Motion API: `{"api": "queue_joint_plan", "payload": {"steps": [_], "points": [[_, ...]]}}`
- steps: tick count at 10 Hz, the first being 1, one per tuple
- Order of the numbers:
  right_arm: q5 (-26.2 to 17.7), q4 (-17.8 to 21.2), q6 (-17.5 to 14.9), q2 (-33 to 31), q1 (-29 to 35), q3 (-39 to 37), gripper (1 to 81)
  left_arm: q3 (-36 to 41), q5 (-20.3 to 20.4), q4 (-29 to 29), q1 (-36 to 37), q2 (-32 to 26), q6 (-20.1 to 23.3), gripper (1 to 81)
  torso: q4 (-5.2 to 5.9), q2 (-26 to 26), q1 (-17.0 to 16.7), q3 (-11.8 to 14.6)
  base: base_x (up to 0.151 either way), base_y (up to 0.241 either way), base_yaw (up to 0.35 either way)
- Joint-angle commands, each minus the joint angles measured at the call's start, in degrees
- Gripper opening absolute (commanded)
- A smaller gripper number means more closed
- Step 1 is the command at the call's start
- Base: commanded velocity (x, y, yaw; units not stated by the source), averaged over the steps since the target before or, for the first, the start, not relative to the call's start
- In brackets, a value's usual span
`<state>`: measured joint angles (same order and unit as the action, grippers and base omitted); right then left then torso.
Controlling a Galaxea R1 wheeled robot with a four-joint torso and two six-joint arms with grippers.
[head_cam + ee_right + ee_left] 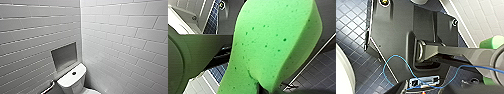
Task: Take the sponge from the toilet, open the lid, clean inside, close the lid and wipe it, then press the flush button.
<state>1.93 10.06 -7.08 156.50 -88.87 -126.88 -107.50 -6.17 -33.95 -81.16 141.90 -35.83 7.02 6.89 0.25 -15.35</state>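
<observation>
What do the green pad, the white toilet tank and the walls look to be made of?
Bright green flat sponge: soft open-cell foam, matte; small pores dot its face. White rectangular toilet tank: likely glazed ceramic, smooth with a soft sheen. Pale brick-laid wall tiles: probably glazed ceramic, glossy between grout lines.

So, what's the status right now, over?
Right end effector clamped on sponge. Toilet tank ahead, flush button in plain sight. Nothing blocking the tank top.
</observation>
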Motion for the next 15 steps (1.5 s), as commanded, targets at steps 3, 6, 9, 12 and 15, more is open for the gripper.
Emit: {"api": "queue_joint_plan", "payload": {"steps": [3, 6, 9, 12, 15], "points": [[-3.9, 0.6, 0.0, -0.8, 1.6, 0.9, 1.0, 6.2, -6.6, 26.5, 10.2, -6.4, 34.0, 81.1, 0.00, 0.0, 0.0, 0.0, 0.000, 0.000, 0.000], [-3.9, 0.5, 0.0, -0.6, 1.7, 1.2, 1.0, 12.4, -2.2, 27.4, 16.0, -11.1, 33.6, 81.1, 0.00, 0.0, 0.0, 0.0, 0.000, 0.000, 0.000], [-3.9, 0.4, 0.0, -0.5, 1.7, 1.2, 1.0, 22.6, -2.2, 27.4, 22.8, -15.8, 33.3, 81.1, 0.00, 0.0, 0.0, 0.0, 0.000, 0.000, 0.000], [-3.9, 0.2, 0.0, -0.5, 1.7, 1.5, 1.0, 26.4, -2.2, 27.6, 28.1, -16.6, 31.7, 81.1, 0.00, 0.0, 0.0, -1.6, 0.000, 0.000, 0.000], [-3.9, 0.1, 0.0, -0.5, 1.8, 1.3, 1.0, 32.2, -2.9, 27.8, 35.2, -18.1, 28.0, 81.1, 0.00, 0.0, 0.0, -7.7, 0.000, 0.000, 0.000]]}}
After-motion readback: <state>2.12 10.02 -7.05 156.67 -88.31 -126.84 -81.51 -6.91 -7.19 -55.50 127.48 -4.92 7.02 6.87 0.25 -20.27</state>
